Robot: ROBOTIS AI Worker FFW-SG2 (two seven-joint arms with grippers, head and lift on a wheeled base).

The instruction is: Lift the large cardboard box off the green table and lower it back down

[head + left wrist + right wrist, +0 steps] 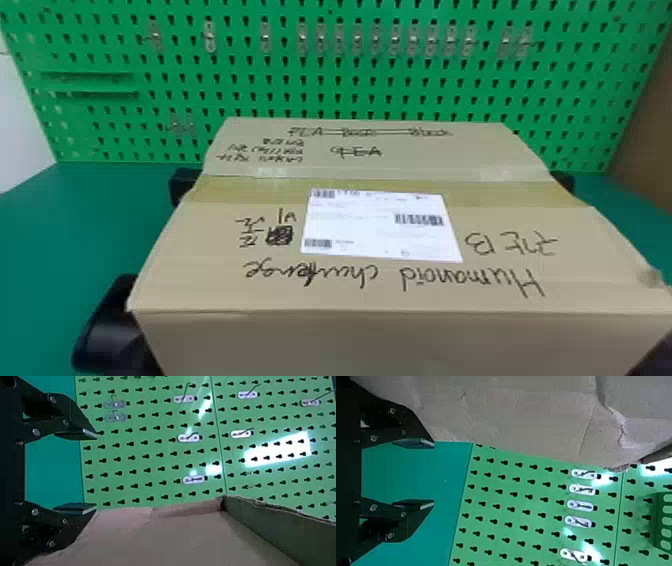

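Cardboard, brown: large box (390, 287), qty 1, at centre of head view, rear edge toward 12 o'clock. Base hidden; whether rested on or raised off green table (55, 240) can't be told.

L gripper (96, 471): approx. 10 o'clock of box, by its side; fingers spread, nothing clamped betw. them. R gripper (434, 473): approx. 2 o'clock, by opp. side; fingers likewise apart, nothing pinched. L arm (110, 330): approx. 8 o'clock, by near L corner. Pegboard (330, 95): 12 o'clock, beyond box.

Risks, est.:
1. Slip or drop. Box prob. to be carried by inward squeeze of both arms, w/o any pinch; grip would be lost if pressure were eased at 9 or 3 o'clock.
2. Tilt. If one side is raised faster than the other, load may be shifted to the low side & box twisted out.
3. Buckling. R side is seen creased; soft board may be crushed if pressed too hard, hold thereby loosened.
4. Snag. Rear edge might be caught on pegboard if box is pushed toward 12 o'clock.
5. Trapping. On lowering, a gripper or arm could be pinned betw. box & table if carried too low. Base shd. be landed flat, pressure released only after full contact.
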